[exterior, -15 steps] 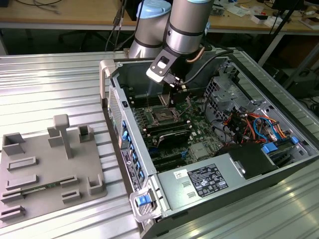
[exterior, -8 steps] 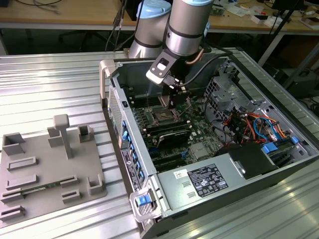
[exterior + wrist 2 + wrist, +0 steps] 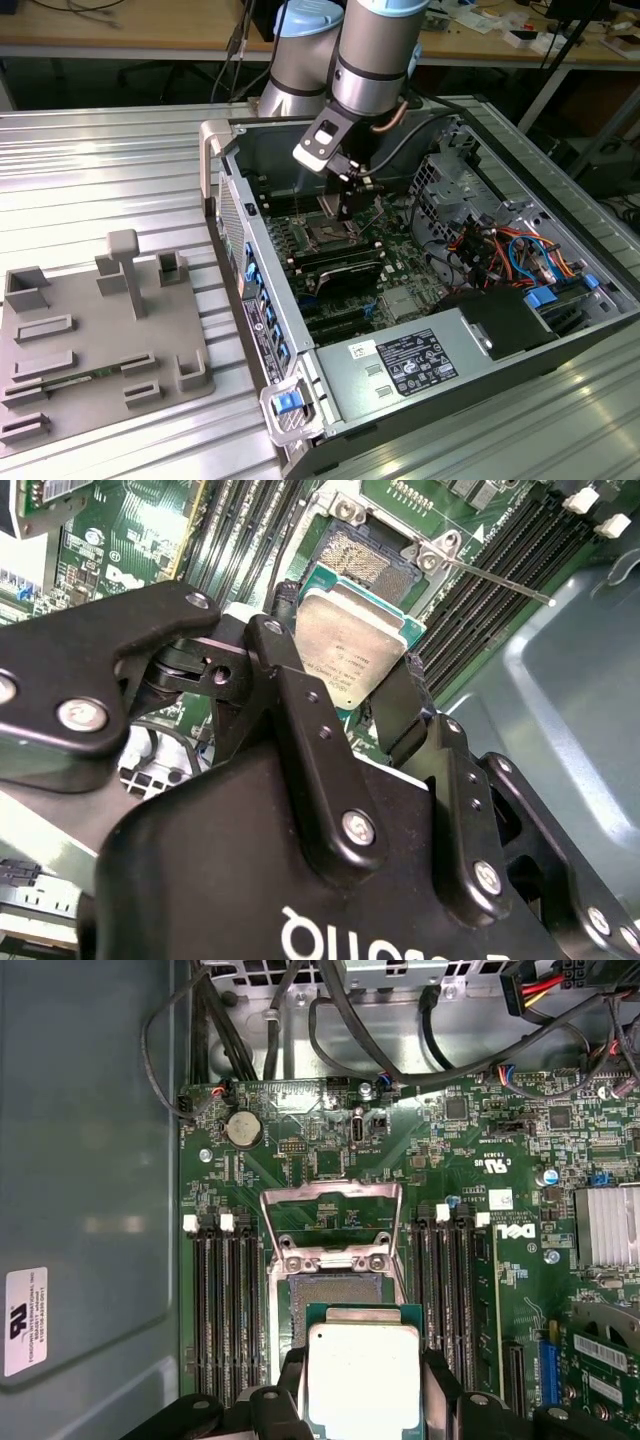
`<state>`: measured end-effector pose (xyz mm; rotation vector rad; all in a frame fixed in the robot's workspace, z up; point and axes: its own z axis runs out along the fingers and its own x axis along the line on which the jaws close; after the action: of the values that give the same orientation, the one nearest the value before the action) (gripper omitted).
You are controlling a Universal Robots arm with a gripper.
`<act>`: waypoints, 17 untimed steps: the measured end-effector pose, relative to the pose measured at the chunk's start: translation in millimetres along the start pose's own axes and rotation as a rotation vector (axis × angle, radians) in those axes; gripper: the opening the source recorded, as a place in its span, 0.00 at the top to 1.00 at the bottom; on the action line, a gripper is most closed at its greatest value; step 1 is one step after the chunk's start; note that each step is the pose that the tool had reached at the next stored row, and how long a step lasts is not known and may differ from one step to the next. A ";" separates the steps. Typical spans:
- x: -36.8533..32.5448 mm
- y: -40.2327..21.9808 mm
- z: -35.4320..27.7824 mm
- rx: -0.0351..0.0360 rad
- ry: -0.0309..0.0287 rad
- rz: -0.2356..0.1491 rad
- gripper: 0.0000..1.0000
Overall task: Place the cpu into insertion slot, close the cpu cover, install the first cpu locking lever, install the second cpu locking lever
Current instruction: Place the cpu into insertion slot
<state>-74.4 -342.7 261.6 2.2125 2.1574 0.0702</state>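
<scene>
Gripper [image 3: 348, 205] pinches the cpu [image 3: 350, 645] by two opposite edges, just above the insertion slot [image 3: 325, 1288]; cpu cover [image 3: 330, 1192] stands hinged up off the slot; advisable: square the chip's corners, keep it level, lower without sliding.

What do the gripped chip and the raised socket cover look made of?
The chip: matte silver-grey metal top, by its dull sheen, on a green board edge. The cover: thin, bare shiny metal, probably steel, judging by its bright glints.

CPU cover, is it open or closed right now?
Open. In the first wrist view the cpu cover stands flipped up off the bare insertion slot, and the hand holds the cpu above it.
</scene>
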 end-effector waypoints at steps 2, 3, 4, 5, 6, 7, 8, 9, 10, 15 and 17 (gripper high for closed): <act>0.1 -0.1 1.1 -0.0001 0.0002 0.000 0.45; 0.1 -0.1 1.1 -0.0001 0.0002 0.000 0.45; 0.1 -0.1 1.1 -0.0002 0.0002 0.000 0.45; 0.1 -0.1 1.2 -0.0002 0.0002 0.000 0.45; 0.1 -0.1 1.2 -0.0001 0.0002 0.000 0.45; 0.1 -0.1 1.2 -0.0001 0.0002 0.000 0.45; 0.1 -0.1 1.2 -0.0002 0.0002 0.000 0.45; 0.1 -0.1 1.2 -0.0002 0.0002 0.000 0.45; 0.1 -0.1 1.2 -0.0002 0.0002 0.000 0.45; 0.2 -0.1 1.5 -0.0003 0.0008 -0.008 0.45; 0.7 -0.2 1.9 -0.0004 0.0015 -0.017 0.45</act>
<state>-74.4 -341.9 259.6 2.1945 2.1763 0.0716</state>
